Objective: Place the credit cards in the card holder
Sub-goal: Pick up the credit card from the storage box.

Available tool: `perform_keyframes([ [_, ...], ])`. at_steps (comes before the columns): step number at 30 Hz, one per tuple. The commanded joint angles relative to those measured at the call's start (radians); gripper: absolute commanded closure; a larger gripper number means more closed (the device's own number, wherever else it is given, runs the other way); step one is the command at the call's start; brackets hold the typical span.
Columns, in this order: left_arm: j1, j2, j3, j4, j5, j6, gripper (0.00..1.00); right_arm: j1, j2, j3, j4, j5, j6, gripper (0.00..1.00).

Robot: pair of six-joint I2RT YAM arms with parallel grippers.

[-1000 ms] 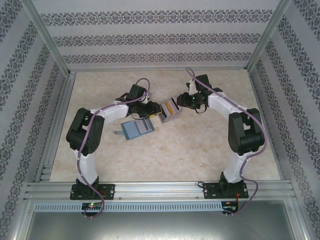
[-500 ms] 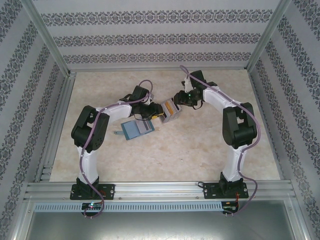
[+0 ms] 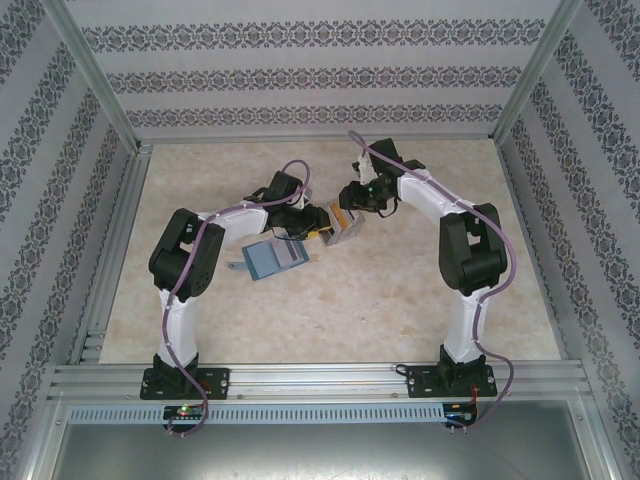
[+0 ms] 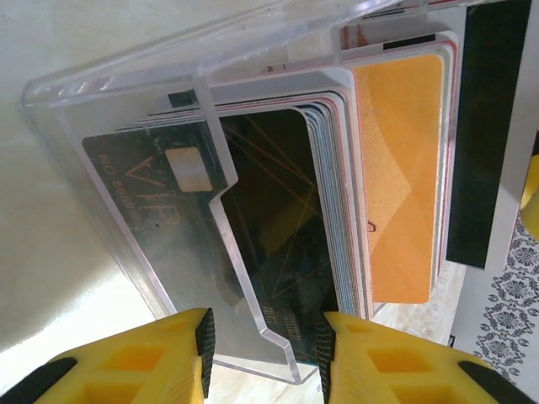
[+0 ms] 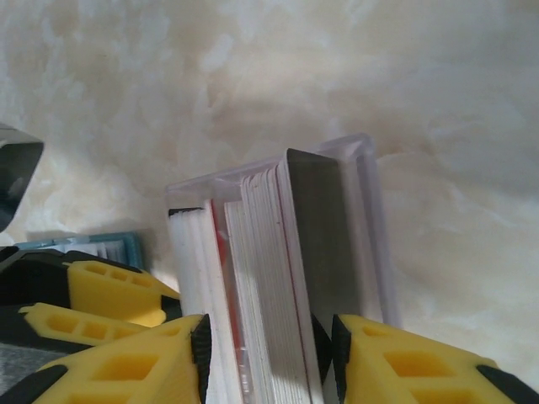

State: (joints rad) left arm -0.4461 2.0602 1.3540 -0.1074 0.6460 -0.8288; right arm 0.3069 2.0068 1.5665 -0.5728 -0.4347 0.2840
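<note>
A clear slanted tray (image 3: 345, 224) holds a stack of credit cards (image 4: 253, 219), a dark VIP card in front and an orange one (image 4: 404, 168) further back. My left gripper (image 4: 264, 341) is part open across the tray's lower edge (image 4: 126, 76), one pad on its side and the other against the cards. From above, my right gripper (image 5: 269, 345) is part open over the card stack (image 5: 265, 278) standing in the tray (image 5: 362, 168). The teal card holder (image 3: 275, 258) lies open on the table, left of the tray and apart from both grippers (image 3: 322, 224) (image 3: 350, 203).
The two grippers meet at the tray near the table's middle back, very close together. The left gripper's yellow fingers (image 5: 101, 290) and a corner of the card holder (image 5: 118, 246) lie beside the tray. Patterned walls and metal rails (image 3: 120, 250) enclose the marble table.
The right gripper has moved left and come down over the tray's cards. The left arm's elbow has shifted right while its gripper stayed at the tray. The card holder has not moved.
</note>
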Motion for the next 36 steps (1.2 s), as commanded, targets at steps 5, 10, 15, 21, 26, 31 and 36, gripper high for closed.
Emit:
perform_keyframes([
  [5, -0.026, 0.035, 0.019, 0.031, 0.004, -0.016, 0.60, 0.016, 0.054, 0.047, -0.052, 0.011, -0.025, 0.55],
  [10, -0.028, 0.032, 0.011, 0.030, 0.003, -0.016, 0.61, 0.015, 0.056, 0.055, -0.084, 0.072, -0.049, 0.55],
  [15, -0.035, 0.041, 0.017, 0.039, 0.006, -0.023, 0.61, 0.018, 0.063, 0.069, -0.095, 0.057, -0.053, 0.55],
  [21, -0.036, 0.046, 0.017, 0.040, 0.007, -0.026, 0.61, 0.029, 0.036, 0.061, -0.080, 0.042, -0.040, 0.56],
  [26, -0.037, 0.046, 0.013, 0.057, 0.009, -0.038, 0.61, 0.037, 0.025, 0.058, -0.080, 0.048, -0.040, 0.56],
  [31, -0.039, 0.045, 0.011, 0.057, 0.007, -0.038, 0.61, 0.040, 0.009, 0.045, -0.074, 0.042, -0.039, 0.56],
  [36, -0.039, 0.047, 0.013, 0.056, 0.009, -0.039, 0.61, 0.040, -0.006, 0.037, -0.063, 0.030, -0.031, 0.56],
])
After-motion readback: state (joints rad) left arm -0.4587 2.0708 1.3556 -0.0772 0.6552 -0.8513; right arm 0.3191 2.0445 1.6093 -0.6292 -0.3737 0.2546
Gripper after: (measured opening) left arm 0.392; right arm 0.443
